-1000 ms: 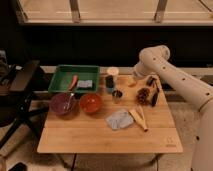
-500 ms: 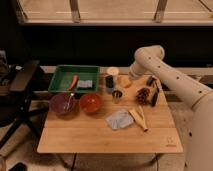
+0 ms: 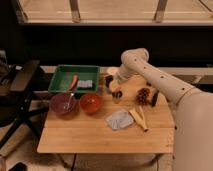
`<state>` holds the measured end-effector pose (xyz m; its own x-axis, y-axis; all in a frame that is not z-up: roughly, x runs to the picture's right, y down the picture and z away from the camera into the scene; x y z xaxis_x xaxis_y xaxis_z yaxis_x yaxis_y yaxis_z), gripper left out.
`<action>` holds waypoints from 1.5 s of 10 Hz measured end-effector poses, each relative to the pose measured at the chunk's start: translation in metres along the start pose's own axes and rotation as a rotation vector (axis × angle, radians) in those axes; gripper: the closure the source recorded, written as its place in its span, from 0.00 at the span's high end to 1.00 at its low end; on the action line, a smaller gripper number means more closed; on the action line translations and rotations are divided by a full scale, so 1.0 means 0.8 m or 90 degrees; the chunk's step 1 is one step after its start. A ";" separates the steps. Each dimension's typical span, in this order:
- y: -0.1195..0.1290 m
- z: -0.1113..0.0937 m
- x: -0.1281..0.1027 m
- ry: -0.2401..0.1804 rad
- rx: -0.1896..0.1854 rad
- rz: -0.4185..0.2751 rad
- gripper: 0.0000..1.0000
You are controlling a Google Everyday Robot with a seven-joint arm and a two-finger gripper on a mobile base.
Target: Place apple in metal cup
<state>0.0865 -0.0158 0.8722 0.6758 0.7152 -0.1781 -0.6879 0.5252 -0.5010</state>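
My gripper [image 3: 116, 84] hangs at the end of the white arm over the back middle of the wooden table [image 3: 95, 137]. It is opening to let go of the apple [image 3: 115, 87], a small pale yellow fruit at its tips. The metal cup [image 3: 116, 97], small and silver-grey, stands right below the apple, just right of the orange-red bowl. The apple is just above the cup's rim.
A green tray [image 3: 64, 75] sits at the back left. A purple bowl [image 3: 63, 104] and an orange-red bowl [image 3: 91, 103] stand in front of it. A white cup [image 3: 112, 71], a dark container [image 3: 108, 80], a brown pinecone [image 3: 144, 95], a grey cloth [image 3: 119, 119] and a yellow item [image 3: 139, 117] surround the cup.
The gripper has moved left and down with the apple, from beside the white cup to over the metal cup.
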 end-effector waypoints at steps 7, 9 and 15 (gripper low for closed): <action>-0.012 0.024 0.038 0.049 0.005 0.042 0.80; -0.016 0.016 0.037 0.030 0.005 0.051 0.80; -0.057 -0.034 0.051 -0.041 0.022 0.114 0.80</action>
<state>0.1525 -0.0227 0.8647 0.5241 0.8263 -0.2062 -0.8051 0.4016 -0.4366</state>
